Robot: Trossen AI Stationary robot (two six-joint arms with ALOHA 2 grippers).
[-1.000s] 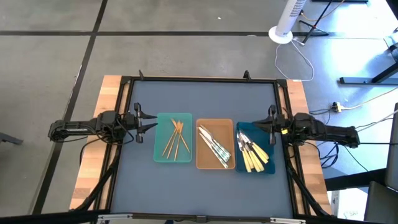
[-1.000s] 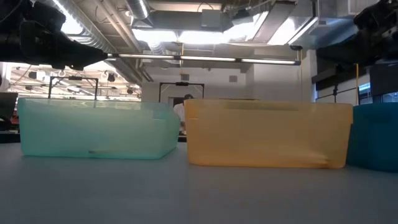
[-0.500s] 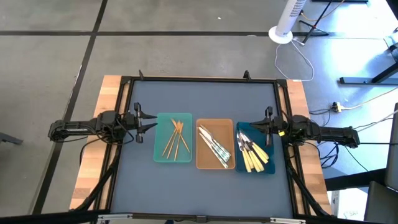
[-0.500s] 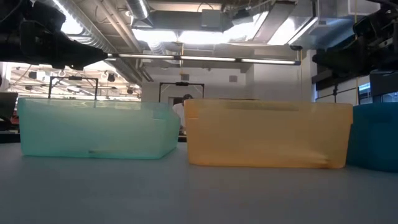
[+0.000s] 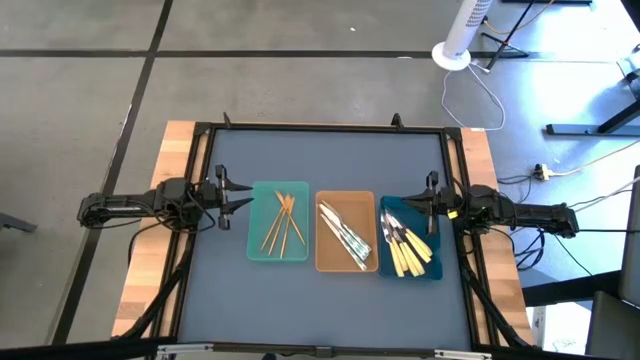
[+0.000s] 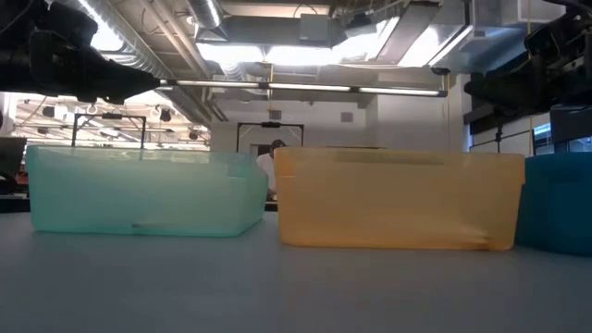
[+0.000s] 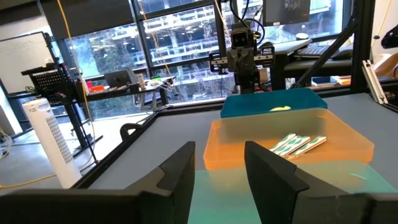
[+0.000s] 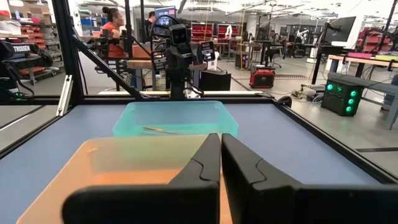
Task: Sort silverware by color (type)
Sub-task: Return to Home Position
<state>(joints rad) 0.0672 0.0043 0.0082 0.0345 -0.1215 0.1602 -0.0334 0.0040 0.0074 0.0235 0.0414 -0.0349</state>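
Three trays stand in a row on the blue mat: a teal tray [image 5: 262, 245], a tan tray [image 5: 325, 255] and a dark-blue tray [image 5: 432, 268]. Slim gold silverware [image 5: 283, 222] lies in the teal one, pieces with teal-and-white handles [image 5: 345, 235] in the tan one, and yellow-handled pieces [image 5: 407, 255] in the blue one. My left gripper [image 5: 243, 197] hovers level just left of the teal tray, open with nothing between its fingers [image 7: 219, 152]. My right gripper [image 5: 425, 203] hovers level over the blue tray's right side, shut on nothing [image 8: 221, 140].
A black frame [image 5: 320, 128] rims the mat, with wooden boards outside it. Bare mat lies beyond the trays toward the far edge [image 5: 320, 160] and before them toward the near edge [image 5: 320, 305]. People [image 8: 112, 25] are in the room past the table.
My right arm has sunk a little at the table's right edge, then kept still, its fingers shut throughout. The trays and silverware lie as before.
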